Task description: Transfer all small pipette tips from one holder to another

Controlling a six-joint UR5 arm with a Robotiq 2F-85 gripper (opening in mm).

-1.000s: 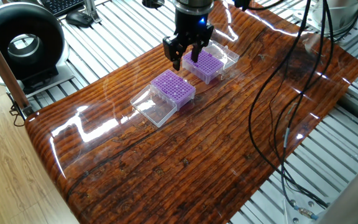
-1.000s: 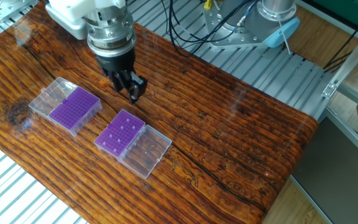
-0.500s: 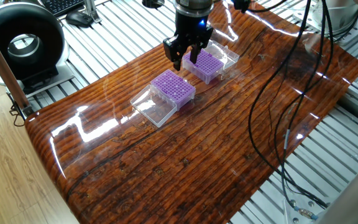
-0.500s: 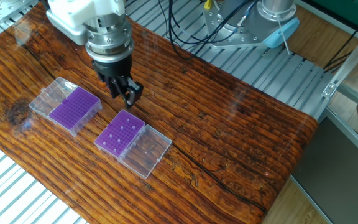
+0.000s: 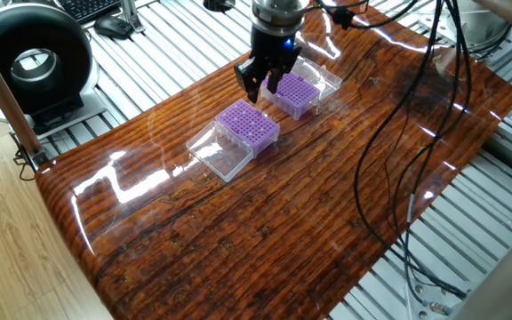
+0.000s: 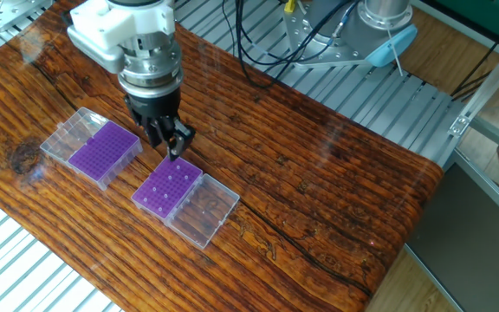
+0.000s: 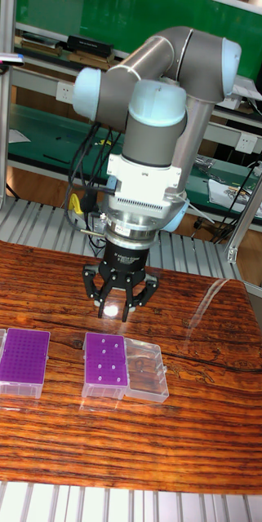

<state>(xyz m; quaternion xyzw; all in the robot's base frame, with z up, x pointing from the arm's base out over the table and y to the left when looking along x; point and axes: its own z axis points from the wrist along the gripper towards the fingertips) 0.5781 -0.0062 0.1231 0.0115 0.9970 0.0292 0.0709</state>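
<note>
You are looking at the black two-finger gripper (image 6: pixel 170 144) hanging over the glossy brown wooden table (image 6: pixel 336 191), between two purple plastic tip holders with clear hinged lids. In the other fixed view, the holder with only a few pale dots on top (image 6: pixel 170 187) is lying just below and slightly left of the fingertips, toward the lower middle of the frame; its long axis is running from upper right to lower left, with its open clear lid (image 6: pixel 204 211) folded out to the lower right. The second purple holder (image 6: pixel 104 152) is sitting near, to the left of the gripper, in the left part of the frame. In the tall fixed view the gripper (image 7: pixel 118 303) is standing above the far edge of the sparse holder (image 7: pixel 104 364), and the small pipette tips (image 7: pixel 104 361) are showing there as a few pale dots on its purple top. On the other holder (image 7: pixel 23 357) I cannot make out single tips at this size. The fingers are standing a little apart, perhaps half open, and they are not touching either holder; whether a tiny tip is sitting between them is too small to tell. My judgement is that the coming move is turning on a short descent onto one chosen hole.
</note>
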